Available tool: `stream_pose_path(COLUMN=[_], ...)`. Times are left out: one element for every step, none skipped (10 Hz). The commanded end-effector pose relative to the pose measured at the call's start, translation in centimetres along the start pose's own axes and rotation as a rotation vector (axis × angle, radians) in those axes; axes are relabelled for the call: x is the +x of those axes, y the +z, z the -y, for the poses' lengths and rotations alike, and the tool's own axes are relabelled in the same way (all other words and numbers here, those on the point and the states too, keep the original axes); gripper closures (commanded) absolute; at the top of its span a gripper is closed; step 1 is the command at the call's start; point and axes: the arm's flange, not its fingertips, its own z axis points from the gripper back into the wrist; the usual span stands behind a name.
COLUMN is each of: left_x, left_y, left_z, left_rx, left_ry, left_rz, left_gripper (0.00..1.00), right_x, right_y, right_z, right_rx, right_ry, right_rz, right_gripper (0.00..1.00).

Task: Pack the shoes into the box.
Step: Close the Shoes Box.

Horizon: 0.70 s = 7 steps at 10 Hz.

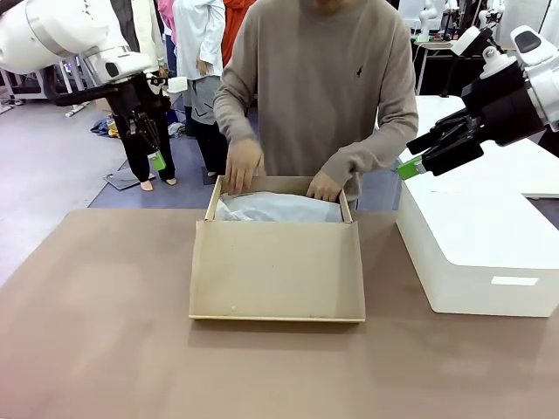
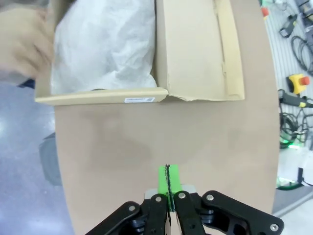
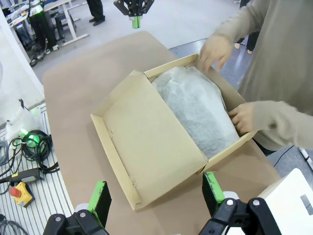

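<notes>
The box (image 1: 277,271) is lying open, tissue paper (image 1: 278,208) inside hiding any shoes. Left of it the left gripper (image 1: 156,160) is clenching its fingers empty; right of it the right gripper (image 1: 410,155) is gaping. You're likely facing light, bendy cardboard: pinch its rim.

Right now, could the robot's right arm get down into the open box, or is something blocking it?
Probably, though not safely. The open right end effector hangs beside the box with nothing between them, but the person's one hand and other hand rest at its far rim, by the tissue paper.
</notes>
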Motion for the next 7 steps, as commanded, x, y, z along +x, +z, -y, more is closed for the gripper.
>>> stream_pose_path(left_x=[-1.5, -2.4, -3.2, -4.0, -4.6, -5.3, -5.6], left_y=[-1.6, -2.5, -3.2, -3.9, -4.6, -5.6, -6.4], left_z=[-0.7, -1.0, -1.2, -1.5, -1.8, -1.8, -1.8], left_rx=[-0.07, -0.122, -0.17, -0.215, -0.261, -0.305, -0.333], left_ry=[0.008, 0.022, 0.029, 0.046, 0.062, 0.083, 0.102], left_rz=[0.055, 0.08, 0.106, 0.138, 0.174, 0.186, 0.186], left_gripper=[1.0, 1.0, 1.0, 1.0, 1.0, 1.0, 1.0], right_x=[-0.1, -0.1, -0.1, -0.1, -0.1, -0.1, -0.1], right_y=[-0.2, -0.2, -0.2, -0.2, -0.2, -0.2, -0.2], right_z=[0.3, 0.3, 0.3, 0.3, 0.3, 0.3, 0.3], right_rx=[0.02, 0.02, 0.02, 0.02, 0.02, 0.02, 0.02], right_ry=[0.018, 0.018, 0.018, 0.018, 0.018, 0.018, 0.018], right_rz=[0.029, 0.029, 0.029, 0.029, 0.029, 0.029, 0.029], right_gripper=[0.0, 0.0, 0.0, 0.0, 0.0, 0.0, 0.0])
